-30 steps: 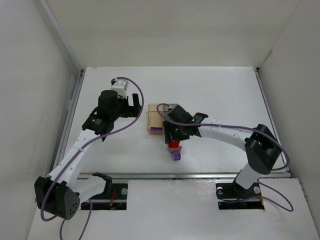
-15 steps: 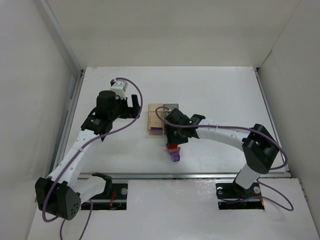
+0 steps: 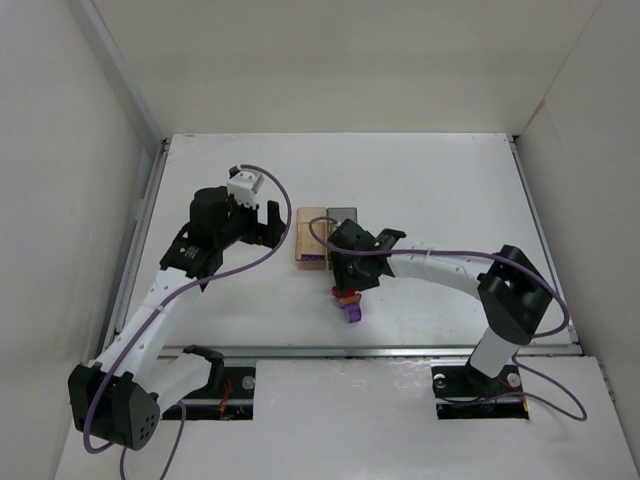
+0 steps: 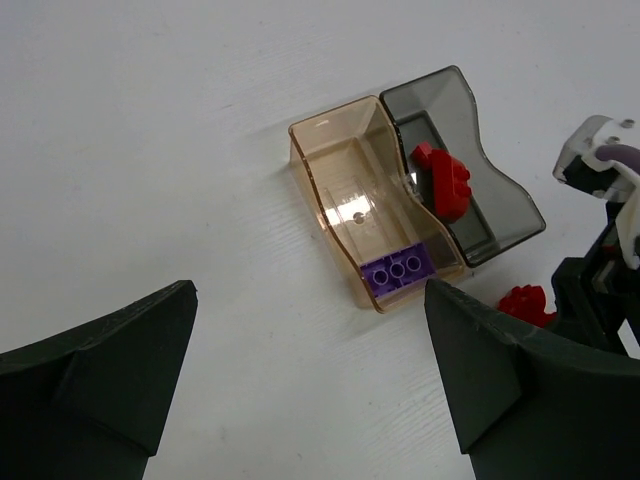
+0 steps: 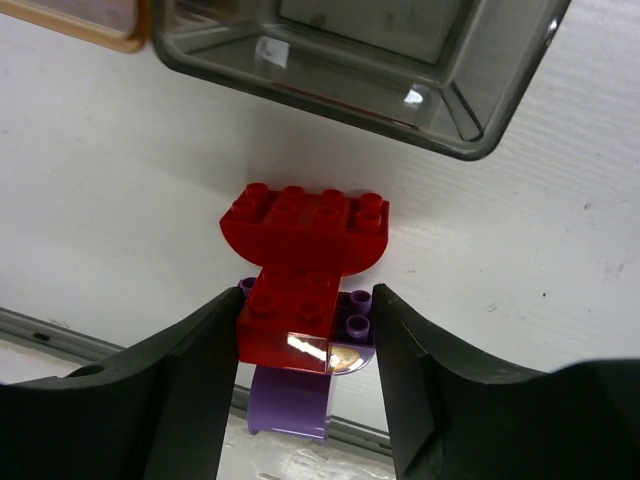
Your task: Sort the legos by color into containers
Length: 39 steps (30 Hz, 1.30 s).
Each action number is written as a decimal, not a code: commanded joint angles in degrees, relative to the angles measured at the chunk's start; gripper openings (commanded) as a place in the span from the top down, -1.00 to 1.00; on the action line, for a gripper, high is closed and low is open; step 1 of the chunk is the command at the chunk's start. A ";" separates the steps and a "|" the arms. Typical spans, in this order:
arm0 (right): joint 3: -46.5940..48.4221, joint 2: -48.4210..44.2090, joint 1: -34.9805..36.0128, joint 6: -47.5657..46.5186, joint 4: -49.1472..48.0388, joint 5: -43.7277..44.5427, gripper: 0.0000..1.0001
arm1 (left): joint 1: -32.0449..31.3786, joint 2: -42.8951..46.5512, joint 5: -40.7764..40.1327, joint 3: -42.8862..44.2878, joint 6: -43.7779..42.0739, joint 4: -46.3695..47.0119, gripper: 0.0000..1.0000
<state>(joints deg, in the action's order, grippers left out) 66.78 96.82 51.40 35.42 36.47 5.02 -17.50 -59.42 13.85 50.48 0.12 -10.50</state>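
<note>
From overhead, the left gripper [image 3: 268,214] hangs over the white table [image 3: 440,190] just left of the two bins. They stand side by side and touching, the tan bin [image 3: 311,240] on the left and the dark grey bin [image 3: 343,216] on the right, the latter partly covered by the right arm [image 3: 440,265]. The left wrist camera adds what the overhead view cannot show. Its jaws are spread wide with nothing between them, a purple brick [image 4: 397,272] lies at the near end of the tan bin, and a red brick [image 4: 443,180] sits inside the dark grey bin. The right gripper [image 3: 347,291] is down at the table on the near side of the dark grey bin, where the overhead view gives only a smudge of red over purple. Its own camera shows the fingers [image 5: 170,390] part open on either side of a small brick stack [image 5: 300,330]. The stack is a red square brick [image 5: 285,305] on a purple piece [image 5: 290,405], with an arched red brick [image 5: 305,225] touching its far edge.
</note>
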 commanded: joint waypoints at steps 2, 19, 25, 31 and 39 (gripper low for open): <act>2.47 0.39 0.28 -0.61 3.60 1.93 -0.18 | 0.27 3.78 3.38 -2.92 -2.93 5.14 -0.90; -0.24 -16.62 0.81 -16.14 -7.10 -15.71 1.00 | -0.26 8.08 30.49 -9.26 -31.38 4.78 -0.55; -0.08 -21.58 0.81 -22.75 -7.29 -26.29 1.00 | -0.26 7.31 52.14 -4.70 -45.80 -3.44 -0.69; 0.45 -24.83 2.13 -28.56 -4.22 -24.71 0.98 | -2.62 -0.16 59.45 5.58 -58.47 -16.55 -1.00; 4.49 -26.94 2.66 -30.23 -3.69 -20.23 0.98 | -13.52 -6.67 56.38 11.39 -68.31 -31.48 -1.00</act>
<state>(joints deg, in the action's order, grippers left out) 67.18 71.70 53.36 7.25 33.82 -17.08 -28.60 -64.55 68.31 59.07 -60.62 -31.94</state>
